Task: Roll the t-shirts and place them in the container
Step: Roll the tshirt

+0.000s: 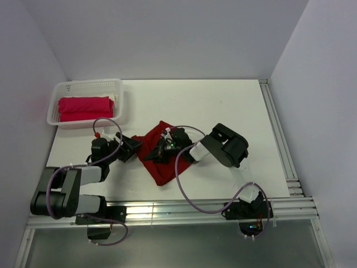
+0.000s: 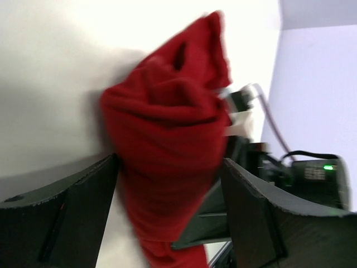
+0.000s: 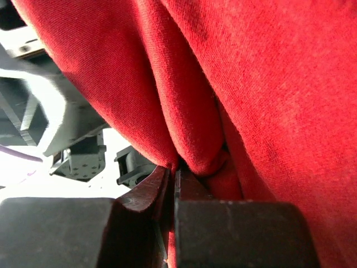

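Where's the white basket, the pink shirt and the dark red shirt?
white basket (image 1: 92,84): top external view, on its far rim.
pink shirt (image 1: 85,108): top external view, middle of the bundle.
dark red shirt (image 1: 159,167): top external view, its near part, clear of both grippers.

From above, your right gripper (image 1: 167,146) covers the middle of the dark red shirt (image 1: 158,164), so you cannot see the cloth under it there. Your left wrist view is blurred throughout; the shirt's lower end and both fingers (image 2: 61,218) of the left gripper (image 2: 170,163) run off the bottom edge. In your right wrist view the shirt overflows the top and right edges, and the grey hardware (image 3: 67,139) behind it is part of your left arm
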`<state>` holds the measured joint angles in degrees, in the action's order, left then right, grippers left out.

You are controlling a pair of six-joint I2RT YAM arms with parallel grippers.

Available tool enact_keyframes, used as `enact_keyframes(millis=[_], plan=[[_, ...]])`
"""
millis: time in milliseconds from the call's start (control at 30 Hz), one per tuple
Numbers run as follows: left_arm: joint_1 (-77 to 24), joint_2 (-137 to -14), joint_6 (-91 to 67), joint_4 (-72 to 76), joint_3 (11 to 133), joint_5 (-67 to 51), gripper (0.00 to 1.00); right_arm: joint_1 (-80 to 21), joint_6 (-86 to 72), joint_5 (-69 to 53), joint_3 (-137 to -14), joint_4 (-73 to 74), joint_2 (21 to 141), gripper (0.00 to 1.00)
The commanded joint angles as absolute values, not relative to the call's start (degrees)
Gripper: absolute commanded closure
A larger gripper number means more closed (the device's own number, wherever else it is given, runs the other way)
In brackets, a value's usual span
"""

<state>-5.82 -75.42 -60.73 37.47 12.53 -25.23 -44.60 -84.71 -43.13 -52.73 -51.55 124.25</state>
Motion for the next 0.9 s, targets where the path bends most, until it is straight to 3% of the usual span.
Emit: enact_keyframes(millis=[0, 133, 533, 667, 767, 800, 867], plan=[[-6.0, -80.8, -60.1, 41.2, 13.4, -27.9, 0.21, -44.6, -86.0, -43.4, -53.7, -46.5, 126.3, 1.00], [-6.0, -83.2, -60.7, 43.7, 12.6, -27.2, 0.19, -44.6, -86.3, -43.4, -53.9, -46.6, 126.4, 1.00], [-6.0, -87.4, -58.4, 43.5, 18.2, -26.5, 0.39, -44.6, -85.3, -43.8, -54.0, -44.6, 125.8, 1.00], [-6.0, -91.3, -58.6, 43.1, 20.5, -26.9, 0.71, -44.8, -83.5, -44.2, -54.8, -42.2, 125.7, 1.00], [-6.0, -93.1, -56.8, 37.1, 24.2, -25.8, 0.88, -45.0, -79.6, -44.1, -56.5, -37.0, 124.5, 1.00], [-6.0, -93.0, -55.3, 35.2, 25.0, -24.9, 0.92, -45.0, -77.3, -44.1, -56.9, -34.1, 124.1, 1.00], [-6.0, -92.0, -53.7, 30.0, 27.4, -21.8, 0.95, -45.0, -74.5, -43.9, -58.1, -30.7, 123.2, 0.88]])
